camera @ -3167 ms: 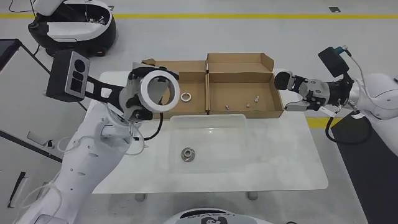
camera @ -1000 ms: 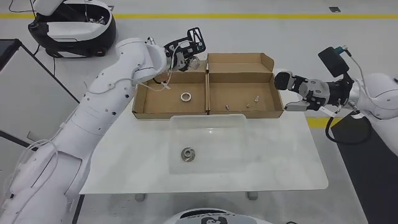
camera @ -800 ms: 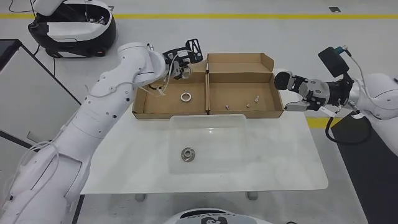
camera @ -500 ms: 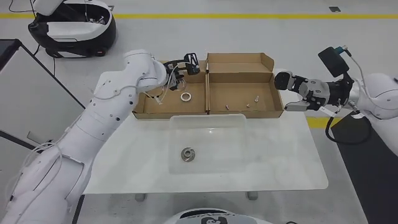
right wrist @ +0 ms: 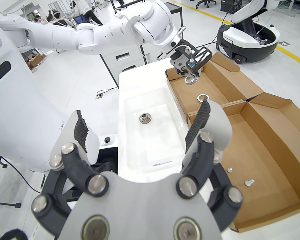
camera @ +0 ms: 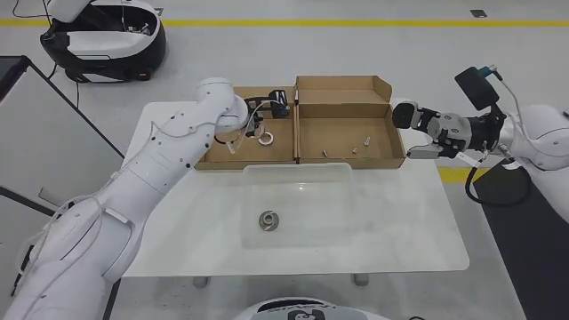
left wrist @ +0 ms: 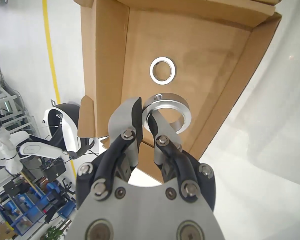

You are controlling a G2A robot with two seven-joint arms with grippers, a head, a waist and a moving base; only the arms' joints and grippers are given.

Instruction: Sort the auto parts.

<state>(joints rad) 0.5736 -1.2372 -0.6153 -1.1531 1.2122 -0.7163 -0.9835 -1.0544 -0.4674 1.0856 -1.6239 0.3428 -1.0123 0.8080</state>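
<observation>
My left gripper point(left wrist: 146, 118) is shut on the wall of a silver metal ring point(left wrist: 175, 108) and holds it a little above the floor of the left cardboard box point(left wrist: 205, 58). A second, thinner ring point(left wrist: 163, 70) lies flat in that box, just beyond the held one; from the top it is the ring point(camera: 264, 139) beside the left gripper point(camera: 260, 124). A flanged metal part point(camera: 269, 220) lies in the clear tray point(camera: 298, 171). My right gripper point(camera: 418, 139) hangs open and empty off the right end of the right box point(camera: 373, 98).
The right box holds a few small bolts point(right wrist: 250, 182) on its floor. Both boxes stand side by side at the table's far edge with raised flaps. The clear tray sits just in front of them. Another robot base point(camera: 107, 40) stands on the floor behind.
My left arm has swung from the near left side over to the left box and come down into it with the ring. The right arm has stayed still.
</observation>
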